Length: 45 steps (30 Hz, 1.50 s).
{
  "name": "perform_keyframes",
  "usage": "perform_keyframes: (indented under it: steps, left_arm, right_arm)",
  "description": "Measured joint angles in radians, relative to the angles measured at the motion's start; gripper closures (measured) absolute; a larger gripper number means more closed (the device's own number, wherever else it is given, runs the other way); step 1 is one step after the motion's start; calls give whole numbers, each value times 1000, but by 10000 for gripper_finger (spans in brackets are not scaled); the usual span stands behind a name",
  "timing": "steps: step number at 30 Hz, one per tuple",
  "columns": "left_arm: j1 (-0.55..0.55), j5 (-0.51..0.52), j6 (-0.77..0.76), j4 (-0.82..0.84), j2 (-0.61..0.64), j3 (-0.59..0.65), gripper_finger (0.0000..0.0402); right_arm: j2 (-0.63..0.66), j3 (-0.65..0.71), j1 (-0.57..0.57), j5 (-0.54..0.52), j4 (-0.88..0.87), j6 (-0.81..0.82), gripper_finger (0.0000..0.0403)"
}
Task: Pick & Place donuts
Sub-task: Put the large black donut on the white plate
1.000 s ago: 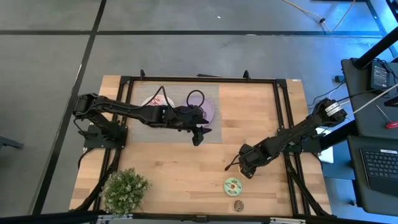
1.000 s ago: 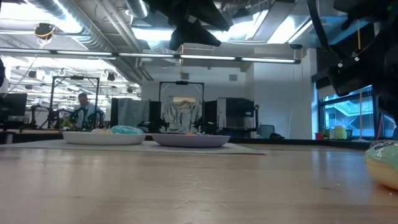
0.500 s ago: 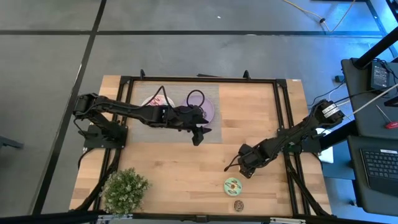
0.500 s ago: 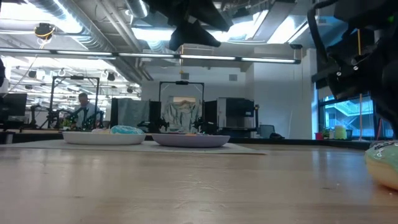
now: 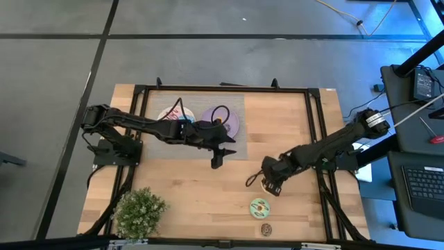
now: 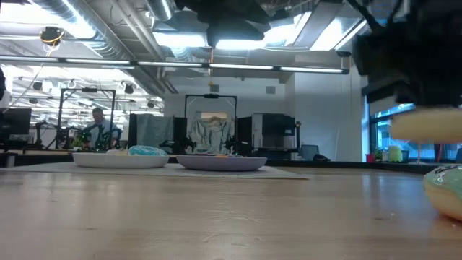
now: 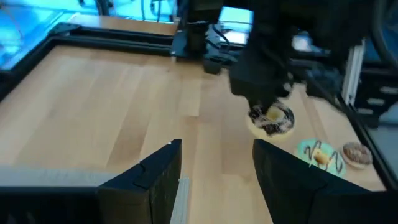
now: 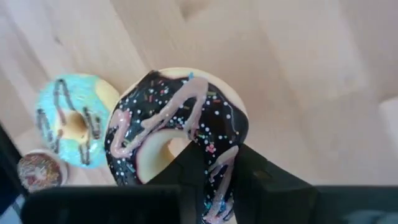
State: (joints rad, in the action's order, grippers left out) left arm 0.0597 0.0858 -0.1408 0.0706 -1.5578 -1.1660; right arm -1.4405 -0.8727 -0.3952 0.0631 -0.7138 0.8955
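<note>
A chocolate-iced donut [image 8: 177, 137] with pink drizzle and sprinkles hangs over the wood at the table's right, with my right gripper [image 5: 270, 182] shut on it. The left wrist view also shows this donut [image 7: 272, 119]. In the low view its pale underside [image 6: 426, 126] floats above the table. A green-iced donut [image 5: 259, 206] and a small brown donut [image 5: 266, 228] lie flat on the table nearer the front edge. My left gripper [image 5: 216, 161] hovers open over the table's middle, holding nothing. A blue donut [image 6: 146, 151] lies on the white plate [image 6: 119, 160]. My right gripper pinches one side of the donut's ring [image 8: 219, 177] between its two fingers [image 8: 264, 177]. One finger stands at the hole and the other outside the rim. The fingers point steeply down from above. The donut is lifted clear of the table, tilted, with its icing toward the wrist.
A white plate [image 5: 170, 114] and a lilac plate [image 5: 232, 121] sit on a grey mat [image 5: 239, 149] at the back, partly under my left arm. A potted plant [image 5: 139, 212] stands at the front left. Bare wood lies between the mat and the donuts.
My right gripper has risen and shifted a little toward the table's left, carrying the chocolate donut up off the table; its pale underside now shows in the low view. My left gripper has rolled about its own axis while staying in place.
</note>
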Motion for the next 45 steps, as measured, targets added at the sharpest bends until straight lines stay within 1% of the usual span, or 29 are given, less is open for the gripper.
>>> perform_keyframes:
  steps: [5, 8, 10, 13, 16, 18, 20, 24, 26, 28, 32, 36, 41, 45]
  left_arm:
    - [11, 0, 51, 0, 0, 0, 208]
    - [12, 0, 53, 0, 0, 0, 208]
    - [12, 6, 86, 1, 0, 0, 208]
    - [12, 8, 242, 0, 0, 0, 208]
    - [22, 11, 430, 0, 0, 0, 208]
    - [34, 32, 546, 0, 0, 0, 208]
    - [50, 78, 662, 0, 0, 0, 208]
    - [78, 226, 920, -4, 0, 0, 208]
    - [88, 278, 1003, -29, 0, 0, 208]
    - [95, 289, 1036, -64, 0, 0, 208]
    - [104, 252, 1045, -104, 0, 0, 208]
    - [103, 227, 1045, -86, 0, 0, 208]
    - [102, 179, 1045, -88, 0, 0, 208]
    - [101, 162, 1045, -88, 0, 0, 208]
  right_arm:
    - [41, -96, 109, 0, -32, -172, 344]
    - [58, -150, 176, 0, -33, -249, 344]
    - [65, -188, 216, 0, -32, -286, 344]
    - [64, -237, 264, 1, -34, -347, 344]
    - [64, -279, 305, 31, -30, -383, 343]
    - [64, -301, 331, 47, -34, -397, 343]
    - [64, -325, 353, 68, -28, -403, 343]
    - [64, -335, 387, 139, 18, -393, 343]
    - [64, -335, 398, 174, 28, -380, 343]
    - [59, -335, 405, 195, 28, -378, 343]
    - [55, -334, 407, 204, 31, -378, 343]
    - [53, -334, 407, 230, 31, -377, 343]
    - [53, -334, 406, 230, 34, -368, 343]
    - [53, -334, 406, 230, 57, -373, 343]
